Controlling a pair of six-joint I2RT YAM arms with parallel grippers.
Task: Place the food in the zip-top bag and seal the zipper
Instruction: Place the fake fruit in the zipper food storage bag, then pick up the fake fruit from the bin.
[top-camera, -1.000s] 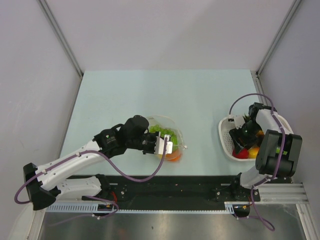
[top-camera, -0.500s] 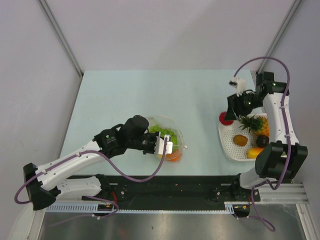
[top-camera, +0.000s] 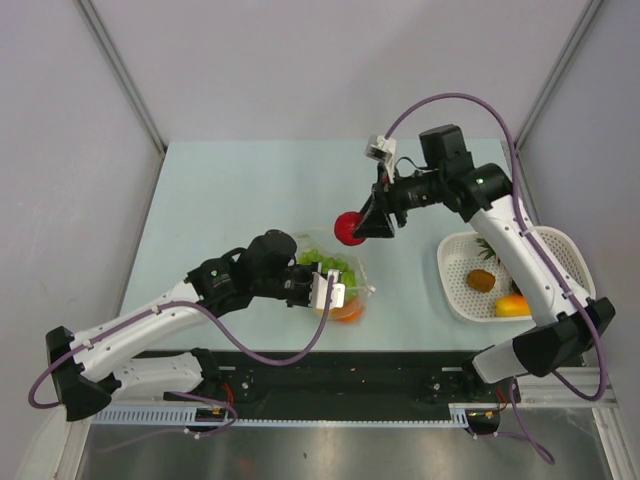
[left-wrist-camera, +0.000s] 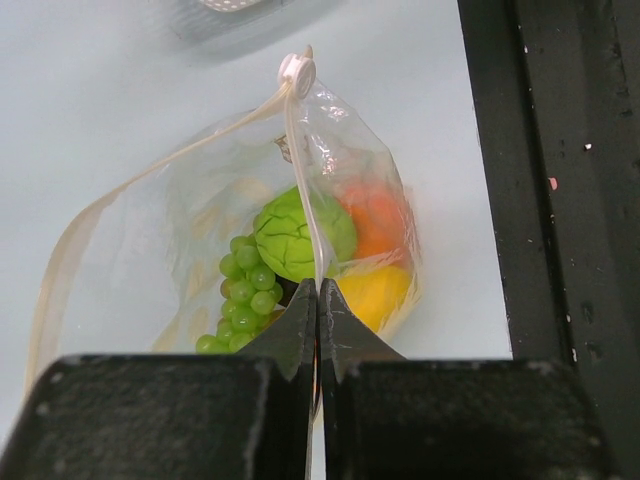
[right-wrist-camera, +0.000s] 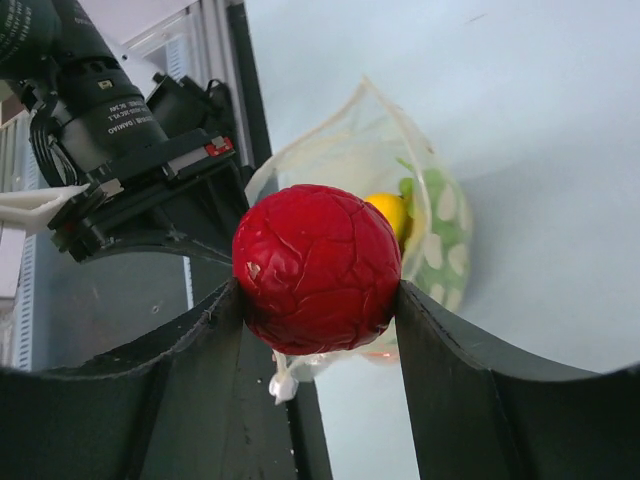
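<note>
Ball (right-wrist-camera: 315, 265), red and crackle-skinned, clamped in right fingers (right-wrist-camera: 455, 375); left fingers (left-wrist-camera: 343, 335) pinch crinkly bag (left-wrist-camera: 150, 220).

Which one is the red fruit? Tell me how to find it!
Start at the pale table and follow the right arm to its pincer, near the clear bag. It grips the red fruit: a round, crackly-skinned ball, the only bright red piece here.

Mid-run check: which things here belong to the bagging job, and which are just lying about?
Job:
red fruit in right gripper
zip-top bag, zipper pinched by left gripper
bagged grapes
brown piece, yellow-orange piece, not yet bagged

Lying about:
white basket holding them
</note>
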